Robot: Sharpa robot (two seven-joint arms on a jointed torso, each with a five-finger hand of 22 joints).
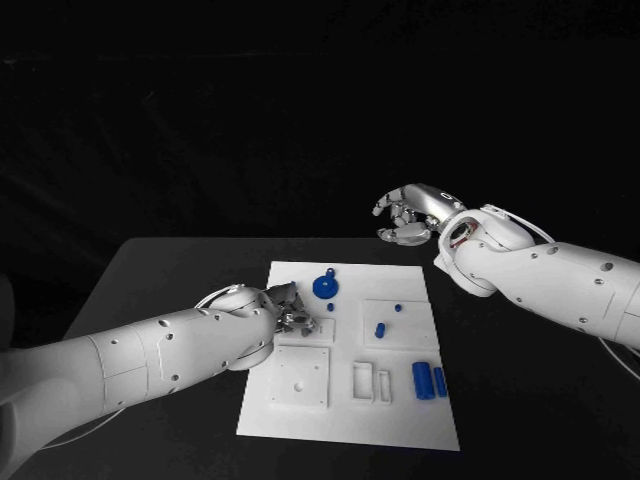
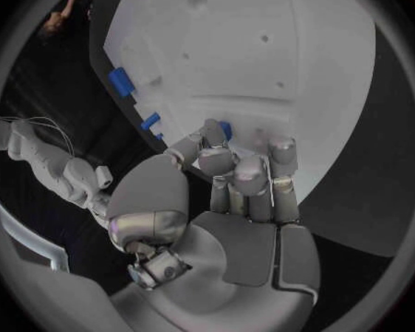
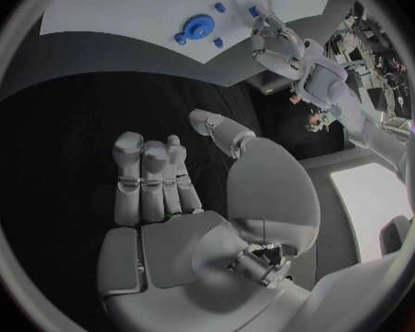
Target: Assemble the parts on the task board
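- Head view: white rectangular task board [image 1: 352,395] at lower centre; blue round gear part [image 1: 325,288] near its top.
- Left hand [image 1: 291,310] over board's left edge; left wrist view shows fingers [image 2: 237,175] curled, grip unclear.
- Right hand [image 1: 412,212] raised beyond board; right wrist view shows fingers [image 3: 152,173] loosely apart, empty.

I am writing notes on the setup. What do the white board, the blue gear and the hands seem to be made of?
The white board looks like matt plastic: even, dull, with moulded recesses. The blue gear looks like plastic too: uniform colour, no shine. The left hand and right hand look like brushed metal, silver with soft highlights, though painted plastic is possible.
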